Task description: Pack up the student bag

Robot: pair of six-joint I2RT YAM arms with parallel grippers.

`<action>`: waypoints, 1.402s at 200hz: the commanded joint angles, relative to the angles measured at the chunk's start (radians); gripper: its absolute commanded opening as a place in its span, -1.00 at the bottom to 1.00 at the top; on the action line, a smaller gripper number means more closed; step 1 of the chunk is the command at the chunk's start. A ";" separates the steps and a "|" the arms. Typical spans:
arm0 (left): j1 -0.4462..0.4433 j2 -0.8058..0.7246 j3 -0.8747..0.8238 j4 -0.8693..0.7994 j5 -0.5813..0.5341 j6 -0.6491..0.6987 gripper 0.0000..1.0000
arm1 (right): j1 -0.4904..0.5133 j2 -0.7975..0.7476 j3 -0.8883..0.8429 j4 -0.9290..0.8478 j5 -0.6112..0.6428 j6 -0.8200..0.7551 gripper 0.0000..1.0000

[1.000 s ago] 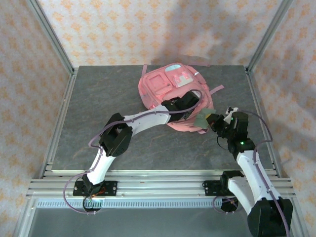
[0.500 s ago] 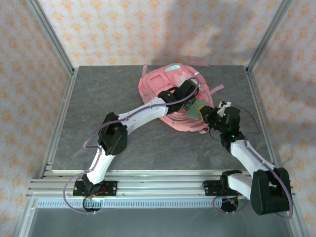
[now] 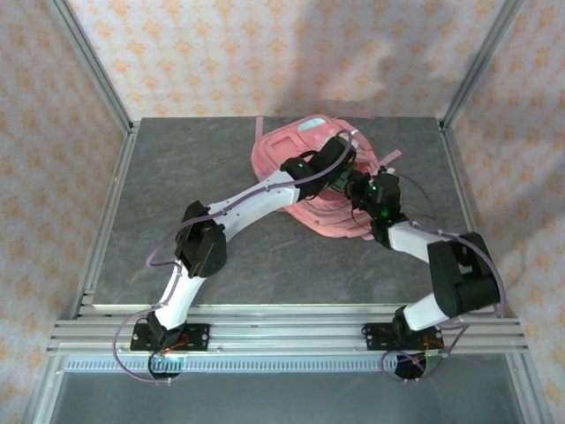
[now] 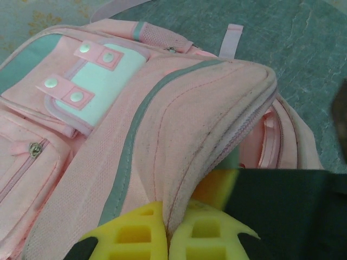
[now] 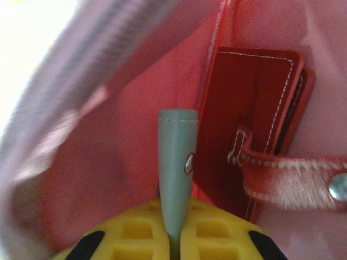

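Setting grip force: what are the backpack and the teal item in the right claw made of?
The backpack: pink woven cloth, matte; weave and stitched seams show. The teal item: thin, smooth, stitched along its top edge; probably faux leather or coated cloth, can't tell.

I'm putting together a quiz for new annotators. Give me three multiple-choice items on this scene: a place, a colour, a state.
1. Where is the pale teal flat item in the right gripper? A on the table B inside the student bag C on a shelf
2. The bag's stripe trim is: A grey B orange C black
3. The left gripper is: A open B shut on the bag's flap C shut on a pen
Answers: B, pink fabric surrounds it; A, a grey band crosses the pink; B, its fingers pinch the flap.
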 commanded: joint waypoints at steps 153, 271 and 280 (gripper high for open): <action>-0.002 -0.087 -0.039 0.118 0.143 -0.131 -0.30 | 0.024 -0.484 -0.052 -0.711 0.154 -0.317 -0.24; 0.240 -0.260 -0.517 0.293 0.298 -0.364 0.33 | 0.151 -0.554 -0.083 -0.768 0.116 -0.439 -0.25; 0.242 -0.209 -0.496 0.284 0.303 -0.362 0.34 | 0.152 -0.554 -0.084 -0.768 0.121 -0.436 -0.25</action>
